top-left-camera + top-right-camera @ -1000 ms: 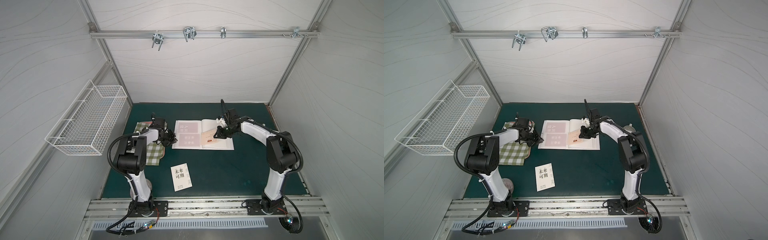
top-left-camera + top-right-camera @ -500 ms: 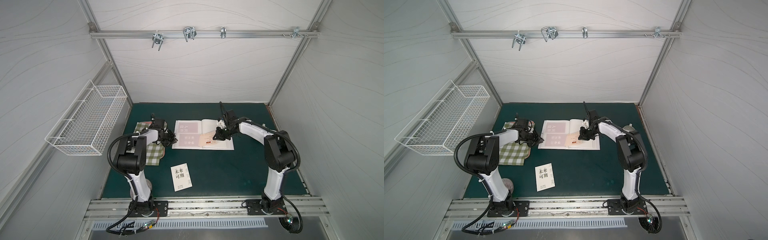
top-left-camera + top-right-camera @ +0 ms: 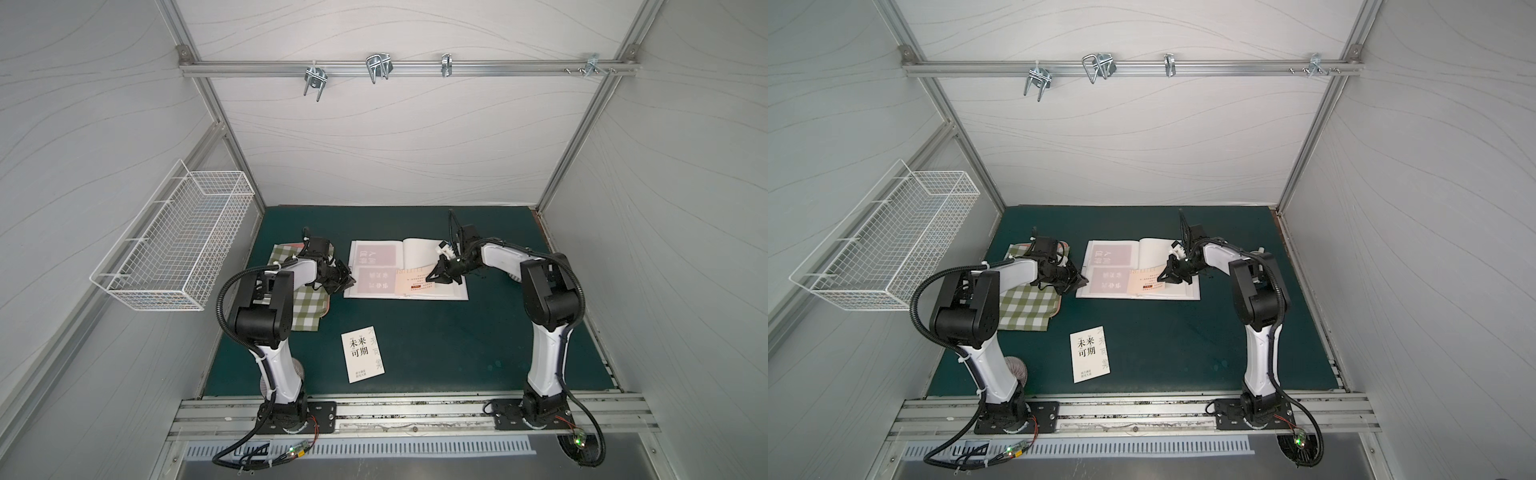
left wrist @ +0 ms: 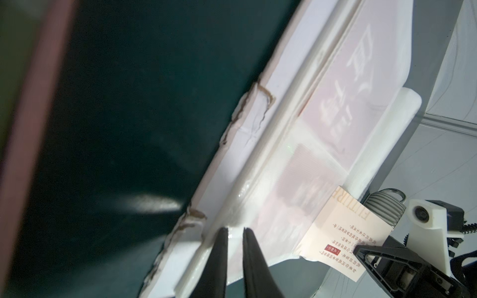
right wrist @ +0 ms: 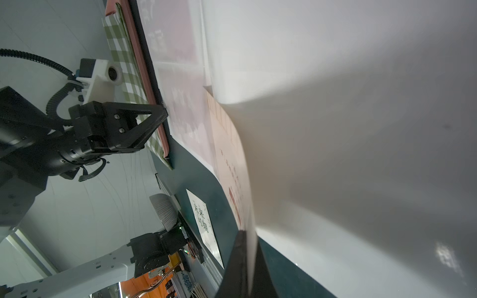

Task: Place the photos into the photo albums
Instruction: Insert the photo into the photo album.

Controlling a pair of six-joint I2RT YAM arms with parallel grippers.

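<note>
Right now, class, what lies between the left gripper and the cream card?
A reddish sleeved photo on the left page of the album, between left gripper and cream card; both top views show it.

The white rectangular card (image 3: 362,353) on the green desk (image 3: 436,353) reads "未来可期" in black. The cream card (image 4: 343,233) shows pale letters "FUTUR"; its small print is unreadable.

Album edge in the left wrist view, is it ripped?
Yes. The photo album has two torn spots on its cover edge, with ragged brown lines. The cream card lies crooked across it.
</note>
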